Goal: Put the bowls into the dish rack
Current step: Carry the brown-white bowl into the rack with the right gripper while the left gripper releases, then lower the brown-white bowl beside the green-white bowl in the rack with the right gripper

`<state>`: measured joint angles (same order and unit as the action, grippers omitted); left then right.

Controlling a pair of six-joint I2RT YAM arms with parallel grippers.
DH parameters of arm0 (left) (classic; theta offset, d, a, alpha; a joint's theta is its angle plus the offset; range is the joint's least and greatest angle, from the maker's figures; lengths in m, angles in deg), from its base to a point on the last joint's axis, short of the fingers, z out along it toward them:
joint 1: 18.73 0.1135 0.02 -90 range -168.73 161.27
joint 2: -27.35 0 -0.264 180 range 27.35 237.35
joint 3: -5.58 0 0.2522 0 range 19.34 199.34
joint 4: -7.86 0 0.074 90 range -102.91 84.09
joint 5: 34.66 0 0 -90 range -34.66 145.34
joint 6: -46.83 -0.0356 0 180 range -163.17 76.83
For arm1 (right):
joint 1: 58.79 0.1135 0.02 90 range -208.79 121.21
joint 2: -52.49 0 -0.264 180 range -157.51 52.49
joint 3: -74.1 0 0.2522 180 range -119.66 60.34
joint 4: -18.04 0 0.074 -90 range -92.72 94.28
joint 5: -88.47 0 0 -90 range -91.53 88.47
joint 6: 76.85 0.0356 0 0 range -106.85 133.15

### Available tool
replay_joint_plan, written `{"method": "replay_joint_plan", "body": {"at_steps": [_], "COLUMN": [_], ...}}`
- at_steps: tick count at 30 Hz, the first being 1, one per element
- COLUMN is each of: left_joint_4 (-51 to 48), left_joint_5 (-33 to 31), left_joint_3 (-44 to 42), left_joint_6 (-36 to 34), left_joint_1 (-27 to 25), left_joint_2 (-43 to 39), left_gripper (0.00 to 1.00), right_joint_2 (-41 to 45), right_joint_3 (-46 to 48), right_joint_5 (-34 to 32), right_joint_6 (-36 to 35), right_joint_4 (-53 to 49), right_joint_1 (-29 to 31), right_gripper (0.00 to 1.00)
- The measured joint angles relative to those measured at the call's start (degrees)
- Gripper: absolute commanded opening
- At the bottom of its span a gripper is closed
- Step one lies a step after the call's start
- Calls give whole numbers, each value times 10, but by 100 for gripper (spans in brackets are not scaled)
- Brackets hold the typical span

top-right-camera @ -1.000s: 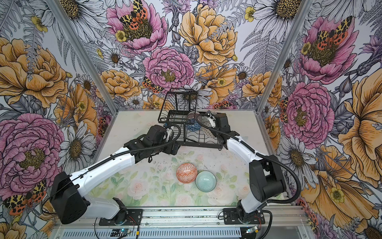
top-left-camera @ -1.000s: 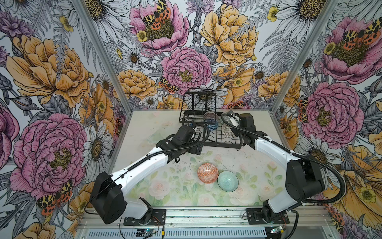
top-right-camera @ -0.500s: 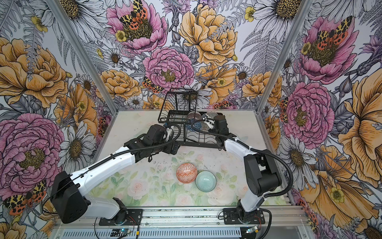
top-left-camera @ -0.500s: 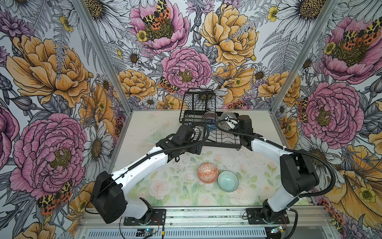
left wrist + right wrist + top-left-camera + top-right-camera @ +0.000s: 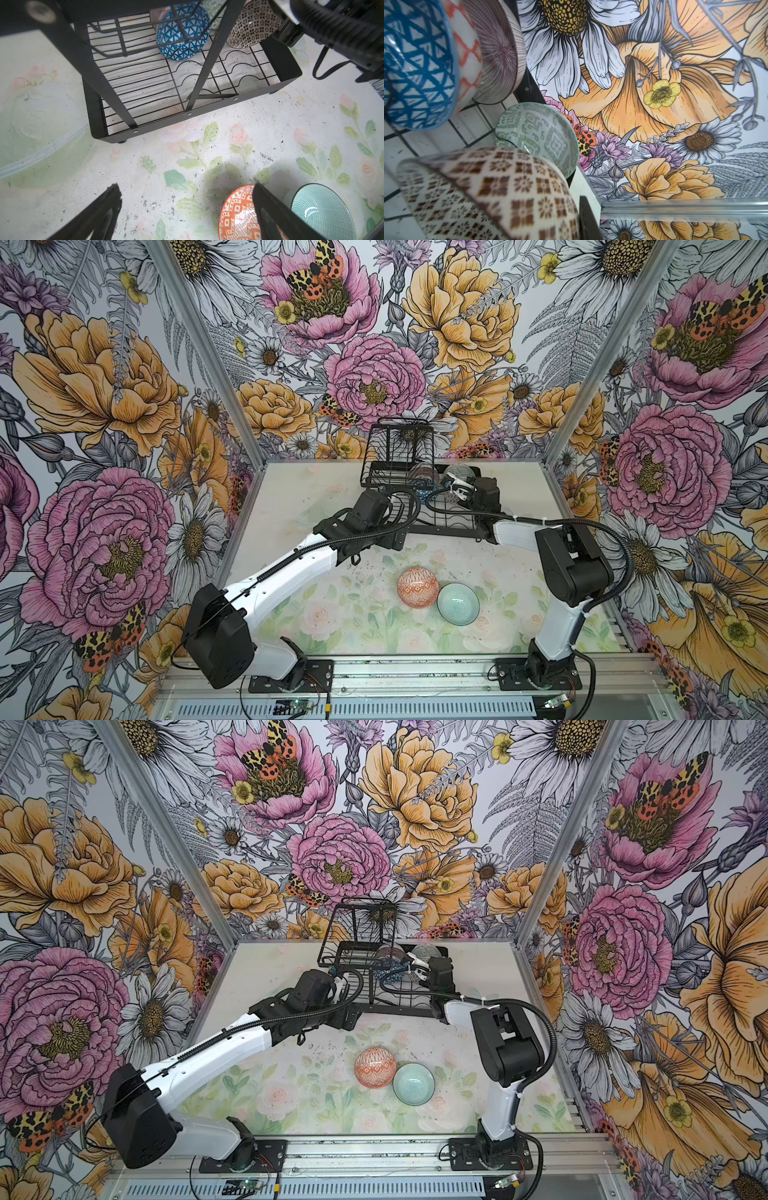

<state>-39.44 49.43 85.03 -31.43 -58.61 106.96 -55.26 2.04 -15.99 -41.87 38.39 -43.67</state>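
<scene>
Dotted bowl (image 5: 251, 27) sits tilted in the dish rack (image 5: 446, 529) at the table's (image 5: 332, 614) 12 o'clock, with the right gripper (image 5: 456, 490) pinching it. Orange bowl (image 5: 417, 587) and teal bowl (image 5: 458, 604) are side by side around the rack's 6 o'clock. Left gripper (image 5: 187, 188) is spread wide, holding nothing.

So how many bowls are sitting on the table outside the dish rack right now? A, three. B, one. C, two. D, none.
C: only the orange-diamond bowl and the pale teal bowl sit on the table, side by side in front of the dish rack.
</scene>
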Motion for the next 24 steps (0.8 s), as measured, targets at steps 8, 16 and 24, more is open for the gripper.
{"method": "replay_joint_plan", "body": {"at_steps": [8, 16, 24], "left_joint_4": [-2, -10, -10], "left_joint_5": [0, 0, 0], "left_joint_3": [0, 2, 4], "left_joint_6": [0, 0, 0], "left_joint_1": [0, 0, 0], "left_joint_2": [0, 0, 0], "left_gripper": [99, 99, 99], "right_joint_2": [-54, -85, -110], "right_joint_3": [-4, -28, -34], "right_joint_5": [-10, -10, -10], "right_joint_6": [-68, -108, -145], "right_joint_4": [79, 129, 179], "right_joint_1": [-9, -9, -9], "right_gripper": [0, 0, 0]}}
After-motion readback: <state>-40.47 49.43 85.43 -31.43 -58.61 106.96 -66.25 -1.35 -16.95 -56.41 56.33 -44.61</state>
